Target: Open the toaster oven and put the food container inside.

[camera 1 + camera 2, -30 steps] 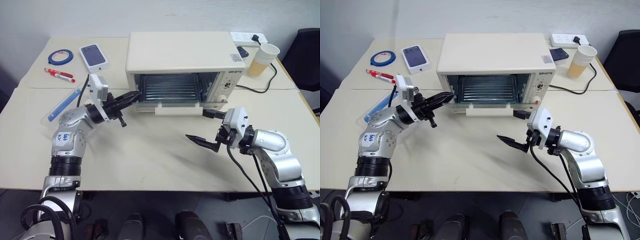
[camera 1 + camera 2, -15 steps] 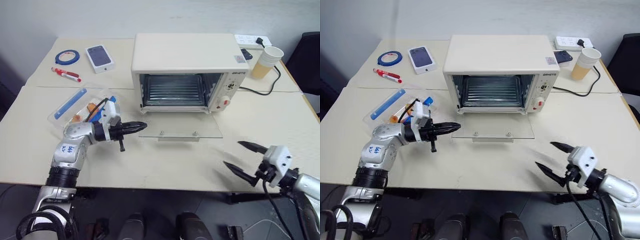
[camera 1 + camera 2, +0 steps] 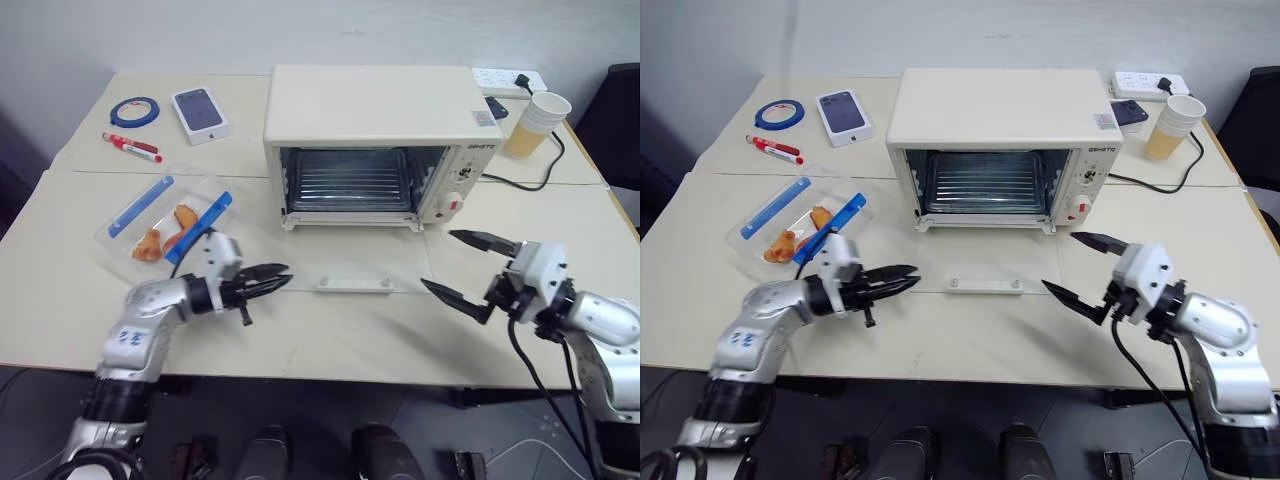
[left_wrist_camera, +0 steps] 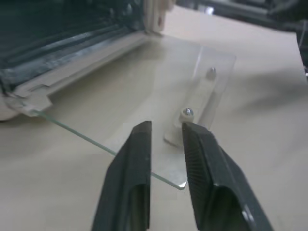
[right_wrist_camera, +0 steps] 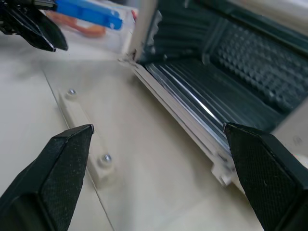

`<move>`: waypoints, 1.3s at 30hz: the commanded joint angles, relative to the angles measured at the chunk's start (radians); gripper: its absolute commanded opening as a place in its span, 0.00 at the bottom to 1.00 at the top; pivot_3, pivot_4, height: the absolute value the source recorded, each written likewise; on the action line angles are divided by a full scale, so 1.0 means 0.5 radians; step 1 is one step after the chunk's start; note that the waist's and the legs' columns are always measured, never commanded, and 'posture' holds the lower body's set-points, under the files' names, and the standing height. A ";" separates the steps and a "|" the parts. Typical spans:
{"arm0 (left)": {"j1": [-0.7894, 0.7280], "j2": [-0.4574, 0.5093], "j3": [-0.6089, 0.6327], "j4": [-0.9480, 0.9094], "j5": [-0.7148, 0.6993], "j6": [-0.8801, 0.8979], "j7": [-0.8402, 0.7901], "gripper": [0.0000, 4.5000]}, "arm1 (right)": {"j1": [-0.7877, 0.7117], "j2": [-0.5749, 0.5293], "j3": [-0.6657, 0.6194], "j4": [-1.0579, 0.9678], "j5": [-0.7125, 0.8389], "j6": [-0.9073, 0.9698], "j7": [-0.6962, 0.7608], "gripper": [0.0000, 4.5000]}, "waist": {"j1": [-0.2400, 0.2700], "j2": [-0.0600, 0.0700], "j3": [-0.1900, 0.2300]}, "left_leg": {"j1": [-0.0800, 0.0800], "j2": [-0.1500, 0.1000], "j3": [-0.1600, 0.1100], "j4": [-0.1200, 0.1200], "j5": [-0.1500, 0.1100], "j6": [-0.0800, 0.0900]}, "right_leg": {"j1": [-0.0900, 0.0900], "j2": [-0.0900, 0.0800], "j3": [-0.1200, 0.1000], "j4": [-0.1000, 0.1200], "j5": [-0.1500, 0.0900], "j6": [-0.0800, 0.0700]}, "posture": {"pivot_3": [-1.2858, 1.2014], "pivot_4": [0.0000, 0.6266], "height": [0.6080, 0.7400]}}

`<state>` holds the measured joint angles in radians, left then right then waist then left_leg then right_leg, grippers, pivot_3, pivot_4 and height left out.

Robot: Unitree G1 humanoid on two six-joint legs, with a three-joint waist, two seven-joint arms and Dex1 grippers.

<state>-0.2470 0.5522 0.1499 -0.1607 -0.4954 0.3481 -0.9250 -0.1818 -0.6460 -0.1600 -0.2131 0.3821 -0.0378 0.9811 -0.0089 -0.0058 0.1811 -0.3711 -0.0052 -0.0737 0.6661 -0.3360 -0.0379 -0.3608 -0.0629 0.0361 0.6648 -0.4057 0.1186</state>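
Note:
The cream toaster oven [image 3: 370, 105] stands mid-table with its glass door [image 3: 350, 262] folded down flat, bar handle [image 3: 353, 283] toward me, wire rack [image 3: 350, 180] showing inside. To its left lies the clear food container [image 3: 165, 218] with blue clips and orange-brown pieces. My left gripper [image 3: 270, 279] hovers low at the door's left front corner, its fingers [image 4: 137, 159] a narrow gap apart and empty. At the door's right side my right gripper [image 3: 440, 262] stands wide open, holding nothing, and points at the oven opening [image 5: 226, 62].
At the back left are a white phone box [image 3: 200, 112], a blue tape roll [image 3: 134, 109] and a red marker [image 3: 130, 148]. A paper cup [image 3: 530, 122], a power strip [image 3: 505, 77] and a black cable [image 3: 530, 180] sit at the back right.
The door, still part-way up a second ago, now lies flat. My left gripper has drawn back toward me, dropped lower and parted slightly. My right gripper rose from the front edge toward the door.

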 commanded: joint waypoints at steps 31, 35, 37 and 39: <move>0.286 0.504 1.673 -0.123 -1.091 1.963 1.976 0.99 | -0.389 0.273 0.387 0.124 0.050 -0.272 0.187 1.00 | -0.039 -0.005 -0.002 | 0.002 -0.003 -0.015 -0.006 -0.001 -0.002 | 0.005 -0.004 -0.002 -0.005 0.000 -0.002 | 0.52 0.24 1.00; -0.372 0.317 1.667 -0.003 -1.102 2.376 2.375 0.99 | -0.361 0.278 0.386 0.091 0.045 -0.261 0.164 1.00 | -0.040 -0.007 -0.003 | 0.000 -0.002 -0.014 -0.003 -0.001 -0.004 | 0.002 -0.003 -0.005 -0.002 0.000 -0.001 | 0.52 0.24 1.00; -0.535 0.240 1.614 0.061 -0.990 2.509 2.532 0.99 | -0.348 0.283 0.388 0.073 0.044 -0.250 0.153 1.00 | -0.040 -0.007 -0.003 | 0.001 -0.002 -0.013 -0.003 -0.001 -0.004 | 0.002 -0.003 -0.005 0.000 0.000 -0.001 | 0.52 0.24 1.00; -0.571 0.189 1.540 0.117 -0.921 2.533 2.599 0.99 | -0.338 0.291 0.392 0.054 0.044 -0.238 0.139 1.00 | -0.055 -0.007 -0.003 | 0.000 -0.003 -0.011 -0.002 -0.001 -0.005 | 0.001 -0.002 -0.008 0.000 0.000 -0.001 | 0.52 0.24 1.00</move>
<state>-0.5319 0.6459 0.9334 -0.1223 -0.9916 1.5917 0.3352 -0.3589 -0.5012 0.0449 -0.1449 0.3864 -0.1564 1.0622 -0.0365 -0.0095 0.1794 -0.3696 -0.0073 -0.0780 0.6641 -0.3366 -0.0402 -0.3620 -0.0629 0.0322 0.6660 -0.4055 0.1179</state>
